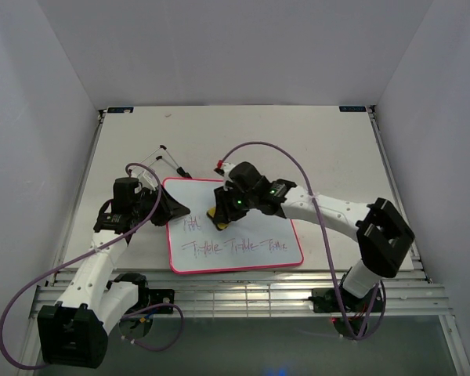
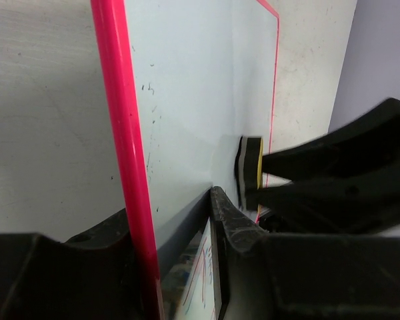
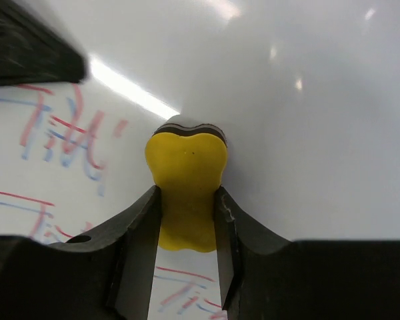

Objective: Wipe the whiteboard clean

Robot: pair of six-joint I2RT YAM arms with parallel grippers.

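The whiteboard (image 1: 247, 254) is raised at a slant over the table, white with a pink-red frame. Pink-grey handwriting runs along its lower half and at the left middle; its upper part is blank. My left gripper (image 1: 172, 207) is shut on the board's left edge; the left wrist view shows the frame (image 2: 123, 147) between the jaws. My right gripper (image 1: 219, 215) is shut on a yellow eraser (image 3: 187, 180) with a dark felt base, pressed on the board just right of the upper handwriting (image 3: 67, 130). The eraser also shows in the left wrist view (image 2: 250, 170).
The board's thin black stand legs (image 1: 160, 157) stick out beyond its top left corner. Purple cables (image 1: 298, 164) loop over both arms. A slatted metal rail (image 1: 243, 294) runs along the table's near edge. White walls enclose the table.
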